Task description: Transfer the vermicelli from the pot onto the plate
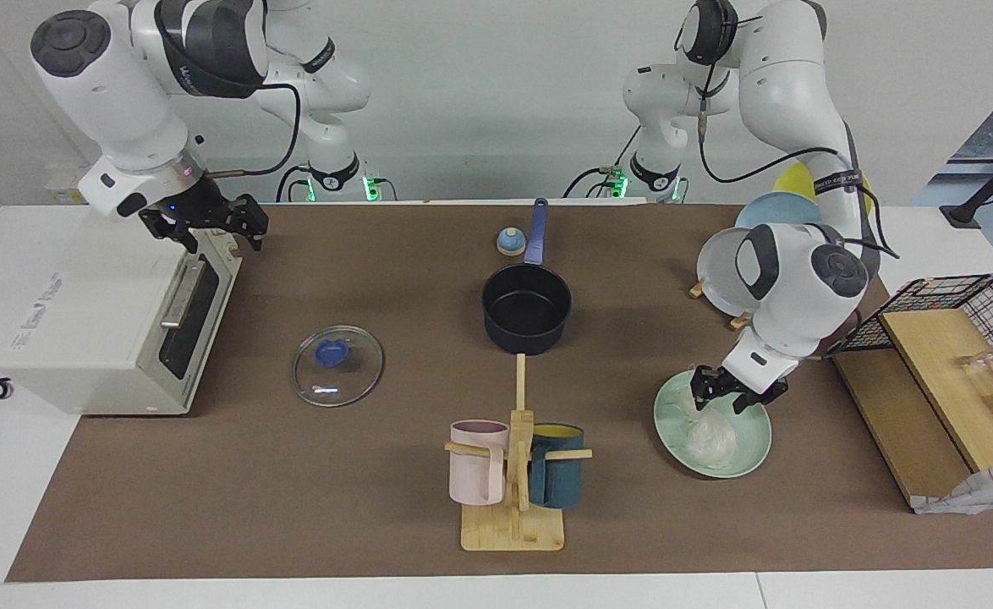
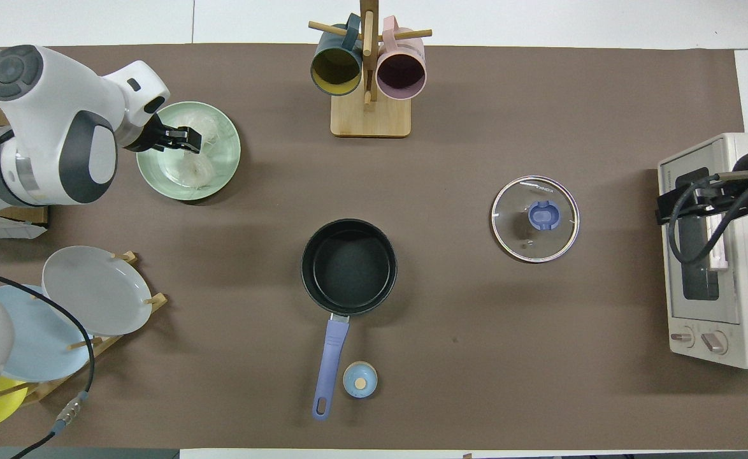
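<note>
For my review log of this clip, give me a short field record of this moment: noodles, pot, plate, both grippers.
vermicelli: whitish translucent noodle tangle lying on the plate
plate: round pale mint-green plate, toward the left arm's end of the table
pot: dark navy saucepan with blue handle, empty, mid-table
left gripper: open, over the plate just above the noodles
right gripper: open, waiting over the white toaster oven

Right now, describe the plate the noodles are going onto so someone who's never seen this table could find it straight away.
Find the wooden mug rack at the table edge farthest from the robots. Beside it, toward the left arm's end, lies the plate, flat on the brown mat under the left gripper. It is pale mint green and holds the vermicelli; the other plates stand in a rack.
</note>
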Available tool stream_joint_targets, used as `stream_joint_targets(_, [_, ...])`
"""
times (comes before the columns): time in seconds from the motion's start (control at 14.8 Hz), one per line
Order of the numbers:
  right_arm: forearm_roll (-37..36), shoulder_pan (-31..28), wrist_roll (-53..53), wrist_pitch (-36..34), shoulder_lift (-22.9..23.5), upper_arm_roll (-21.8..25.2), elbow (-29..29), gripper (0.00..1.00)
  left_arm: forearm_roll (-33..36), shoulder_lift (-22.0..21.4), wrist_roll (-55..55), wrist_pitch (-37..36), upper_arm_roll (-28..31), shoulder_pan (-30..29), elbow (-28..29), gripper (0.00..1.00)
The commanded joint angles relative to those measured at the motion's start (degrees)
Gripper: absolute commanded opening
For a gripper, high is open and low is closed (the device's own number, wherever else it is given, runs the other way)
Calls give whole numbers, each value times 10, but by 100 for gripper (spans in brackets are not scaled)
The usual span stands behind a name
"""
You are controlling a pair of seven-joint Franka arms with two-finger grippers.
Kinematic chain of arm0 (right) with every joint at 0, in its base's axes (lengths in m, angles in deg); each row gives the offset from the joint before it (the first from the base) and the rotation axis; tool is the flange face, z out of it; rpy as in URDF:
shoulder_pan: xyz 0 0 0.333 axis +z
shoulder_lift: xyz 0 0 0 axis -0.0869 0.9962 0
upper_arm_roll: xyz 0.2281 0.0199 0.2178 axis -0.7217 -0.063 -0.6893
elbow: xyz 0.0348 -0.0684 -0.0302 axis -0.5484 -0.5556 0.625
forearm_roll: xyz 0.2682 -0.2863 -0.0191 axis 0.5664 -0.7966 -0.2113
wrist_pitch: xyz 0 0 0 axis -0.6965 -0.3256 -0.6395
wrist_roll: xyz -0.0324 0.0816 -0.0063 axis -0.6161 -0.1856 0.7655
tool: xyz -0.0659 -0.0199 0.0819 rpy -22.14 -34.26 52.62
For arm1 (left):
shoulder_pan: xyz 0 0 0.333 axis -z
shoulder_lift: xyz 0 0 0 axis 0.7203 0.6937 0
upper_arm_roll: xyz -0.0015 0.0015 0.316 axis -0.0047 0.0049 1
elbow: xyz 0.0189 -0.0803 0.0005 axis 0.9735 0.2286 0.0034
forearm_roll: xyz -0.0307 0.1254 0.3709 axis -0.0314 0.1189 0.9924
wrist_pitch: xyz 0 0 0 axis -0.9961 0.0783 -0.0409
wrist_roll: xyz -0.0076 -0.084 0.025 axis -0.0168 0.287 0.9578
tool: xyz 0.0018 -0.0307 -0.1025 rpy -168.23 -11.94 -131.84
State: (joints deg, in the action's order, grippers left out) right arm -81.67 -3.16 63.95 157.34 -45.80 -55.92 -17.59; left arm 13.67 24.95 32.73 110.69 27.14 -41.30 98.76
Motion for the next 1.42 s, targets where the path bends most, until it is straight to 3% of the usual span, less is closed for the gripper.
stream_joint_targets(0.0, [7,-15,-3,-10,-6,6,11,100,11,-73,44,-95,-2,-5,-10,100])
stream_joint_targets(0.34, [4,-10,-2,-11,-12,3,15,100,42,-204,70,-225,-3,-6,-9,100])
stream_joint_targets(0.61, [3,-6,-2,-8,-16,-1,16,100,42,-271,70,-302,-4,-5,24,100])
stream_joint_targets(0.81, [5,-7,-2,-6,-12,-4,31,100,42,-291,72,-298,-4,-4,68,100])
stream_joint_targets(1.15, [8,-6,-1,-4,-12,-4,31,100,41,-268,71,-353,-2,2,1,100])
stream_joint_targets(1.35, [7,-6,1,-4,-10,-4,34,100,39,-268,71,-346,-2,2,4,100])
